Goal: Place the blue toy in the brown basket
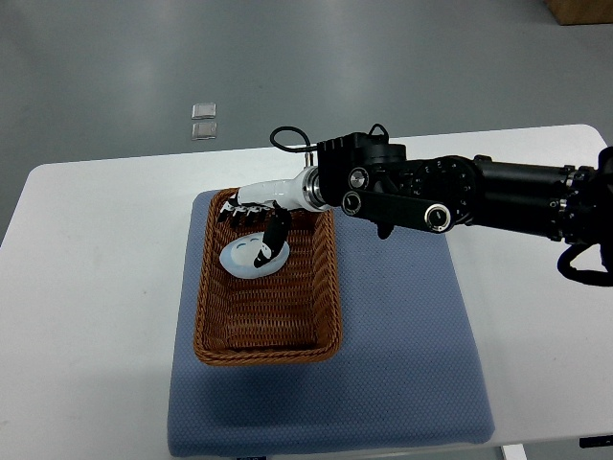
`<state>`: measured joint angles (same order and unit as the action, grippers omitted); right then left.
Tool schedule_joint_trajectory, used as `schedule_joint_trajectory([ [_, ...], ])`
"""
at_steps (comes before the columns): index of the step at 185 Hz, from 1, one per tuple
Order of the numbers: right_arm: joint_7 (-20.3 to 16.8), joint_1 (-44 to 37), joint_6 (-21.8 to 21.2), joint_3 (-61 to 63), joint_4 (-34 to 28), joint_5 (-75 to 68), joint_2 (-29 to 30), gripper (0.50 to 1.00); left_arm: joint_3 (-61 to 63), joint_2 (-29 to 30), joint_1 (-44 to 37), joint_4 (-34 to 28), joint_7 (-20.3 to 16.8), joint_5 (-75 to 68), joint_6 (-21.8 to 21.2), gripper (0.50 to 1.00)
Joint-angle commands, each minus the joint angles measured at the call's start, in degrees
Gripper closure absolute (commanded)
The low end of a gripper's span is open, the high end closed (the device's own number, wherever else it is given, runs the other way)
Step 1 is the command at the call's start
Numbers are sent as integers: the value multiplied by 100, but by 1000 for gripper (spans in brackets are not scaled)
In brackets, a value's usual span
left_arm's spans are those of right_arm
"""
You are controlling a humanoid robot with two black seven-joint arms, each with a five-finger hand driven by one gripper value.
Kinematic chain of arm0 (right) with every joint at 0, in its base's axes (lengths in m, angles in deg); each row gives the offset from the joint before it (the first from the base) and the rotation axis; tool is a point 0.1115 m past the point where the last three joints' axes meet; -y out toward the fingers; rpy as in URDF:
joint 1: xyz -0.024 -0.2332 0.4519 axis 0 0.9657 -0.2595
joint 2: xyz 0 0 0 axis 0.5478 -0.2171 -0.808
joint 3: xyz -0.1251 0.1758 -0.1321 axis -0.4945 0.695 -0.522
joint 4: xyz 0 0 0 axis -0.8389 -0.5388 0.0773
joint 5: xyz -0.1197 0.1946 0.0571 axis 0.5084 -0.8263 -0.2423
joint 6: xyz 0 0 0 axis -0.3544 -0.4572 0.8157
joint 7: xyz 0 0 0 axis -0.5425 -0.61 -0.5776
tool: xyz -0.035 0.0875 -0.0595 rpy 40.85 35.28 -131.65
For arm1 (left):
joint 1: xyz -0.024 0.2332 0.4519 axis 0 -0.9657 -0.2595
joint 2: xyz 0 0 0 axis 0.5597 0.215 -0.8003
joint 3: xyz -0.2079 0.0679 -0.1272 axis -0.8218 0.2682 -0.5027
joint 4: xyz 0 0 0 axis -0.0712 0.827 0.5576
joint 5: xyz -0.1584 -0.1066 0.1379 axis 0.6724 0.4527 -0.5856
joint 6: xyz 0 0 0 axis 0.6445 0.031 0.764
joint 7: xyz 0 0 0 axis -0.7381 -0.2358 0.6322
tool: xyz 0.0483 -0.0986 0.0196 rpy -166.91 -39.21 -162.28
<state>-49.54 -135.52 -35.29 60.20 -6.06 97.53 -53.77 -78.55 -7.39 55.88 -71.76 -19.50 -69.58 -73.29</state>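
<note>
A pale blue round toy (245,262) lies inside the brown wicker basket (207,316), near its far end. My right hand (253,226), white with black fingers, reaches in from the right over the basket's far rim. Its fingers (232,213) are spread out to the left above the toy. One black digit (275,234) hangs down and overlaps the toy's right side. The hand looks open and not closed round the toy. The left arm is not in view.
The basket stands on a blue mat (402,364) on a white table (86,287). The bulky black right forearm (460,196) crosses the table's far right. Two small clear squares (203,122) lie on the floor beyond the table. A cardboard box (579,11) sits at the top right corner.
</note>
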Motion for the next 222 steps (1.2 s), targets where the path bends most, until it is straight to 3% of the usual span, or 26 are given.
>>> schedule_joint_trajectory([
  [1,4,-89,-100,213,-24,-85,0,626,0,0,0,-1,-1,0,0,500],
  [59,83,131,-258,1470,-24,-454,-598,624,0,0,0,-1,-1,0,-9,500],
  [112,171,1633,-223,3807,63,-1684,-1186,624,0,0,0,-1,-1,0,-9,500],
  [167,900,3242,-214,5820,529,-3161,-853,595,9,0,0,-1,-1,0,-9,500],
  [222,1287,3928,-328,6374,1039,-3829,-483,593,17,0,-9,8,-1,0,-8,500],
])
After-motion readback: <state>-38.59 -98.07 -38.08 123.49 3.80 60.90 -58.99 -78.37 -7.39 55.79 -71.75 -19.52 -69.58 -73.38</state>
